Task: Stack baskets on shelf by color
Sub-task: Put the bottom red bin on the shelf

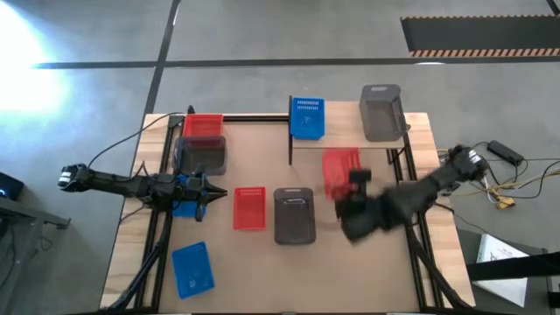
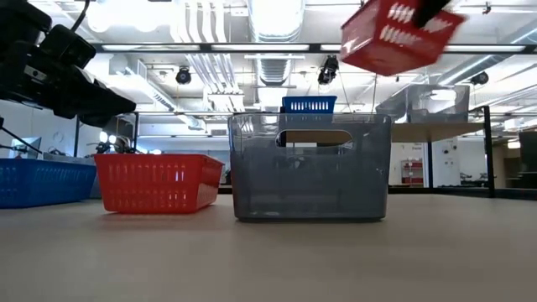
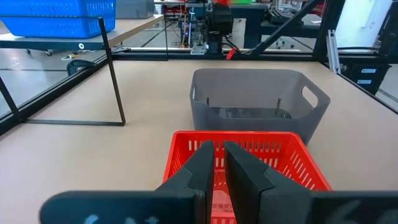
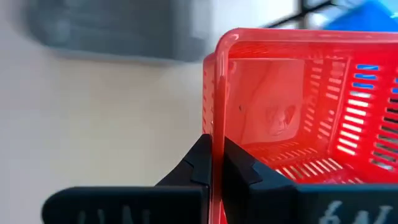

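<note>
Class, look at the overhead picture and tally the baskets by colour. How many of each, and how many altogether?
Red baskets: 3
Blue baskets: 3 (one partly hidden under the left arm)
Grey baskets: 3
Total: 9

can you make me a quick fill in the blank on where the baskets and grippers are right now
1. The right gripper is shut on the wall of a ____ perforated plastic basket, lifted off the table.
2. On the light wooden shelf board sit a grey plastic basket and a ____ one.
3. The left gripper points at a red basket with a ____ basket behind it.

Missing words: red; blue; grey
</note>
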Controlling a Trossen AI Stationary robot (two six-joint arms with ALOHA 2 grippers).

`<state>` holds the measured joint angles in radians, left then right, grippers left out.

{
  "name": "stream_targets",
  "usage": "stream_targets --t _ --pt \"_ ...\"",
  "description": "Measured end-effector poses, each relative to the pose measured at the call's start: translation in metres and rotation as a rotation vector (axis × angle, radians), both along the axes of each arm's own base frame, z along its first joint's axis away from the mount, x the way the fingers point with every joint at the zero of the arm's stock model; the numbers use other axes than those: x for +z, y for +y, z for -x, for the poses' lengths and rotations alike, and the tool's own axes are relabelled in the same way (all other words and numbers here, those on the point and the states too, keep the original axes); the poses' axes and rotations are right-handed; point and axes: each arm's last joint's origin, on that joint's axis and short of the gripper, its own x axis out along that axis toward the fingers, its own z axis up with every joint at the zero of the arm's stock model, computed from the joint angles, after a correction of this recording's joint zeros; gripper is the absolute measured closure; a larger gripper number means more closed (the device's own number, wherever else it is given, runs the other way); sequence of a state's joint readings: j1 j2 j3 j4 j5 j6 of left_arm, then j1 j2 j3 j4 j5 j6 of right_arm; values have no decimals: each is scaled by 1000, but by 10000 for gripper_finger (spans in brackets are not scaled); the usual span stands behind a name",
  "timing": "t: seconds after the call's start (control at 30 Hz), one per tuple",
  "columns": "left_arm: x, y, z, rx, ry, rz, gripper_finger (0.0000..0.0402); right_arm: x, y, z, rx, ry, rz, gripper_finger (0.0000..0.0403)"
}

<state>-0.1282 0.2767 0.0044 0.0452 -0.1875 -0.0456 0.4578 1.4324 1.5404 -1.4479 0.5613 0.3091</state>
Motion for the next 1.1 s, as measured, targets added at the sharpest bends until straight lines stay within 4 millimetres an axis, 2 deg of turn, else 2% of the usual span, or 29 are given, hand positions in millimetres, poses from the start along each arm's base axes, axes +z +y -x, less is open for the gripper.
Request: stream_targets --t 0.17,0.27,0.37,0.5,0.6,0.73,0.93,1.1 --pt "0 0 0 0 -2 0 379 25 -84 1 3 24 72 394" --pt "0 0 0 0 -2 0 379 37 -130 7 -6 -4 46 394" --pt "0 0 0 0 -2 0 379 40 -169 14 -19 -21 -43 394" --pt "0 0 0 0 -2 0 379 33 -207 19 -62 10 -109 394" --pt "0 0 0 0 -1 0 379 26 -226 19 -68 49 -121 394" --pt "0 0 0 0 -2 0 379 13 -239 11 -54 85 -172 394" --pt "0 0 0 0 0 0 379 -3 -247 -2 -83 138 -197 394" --pt "0 0 0 0 0 0 379 -8 -250 -4 -131 158 -176 392"
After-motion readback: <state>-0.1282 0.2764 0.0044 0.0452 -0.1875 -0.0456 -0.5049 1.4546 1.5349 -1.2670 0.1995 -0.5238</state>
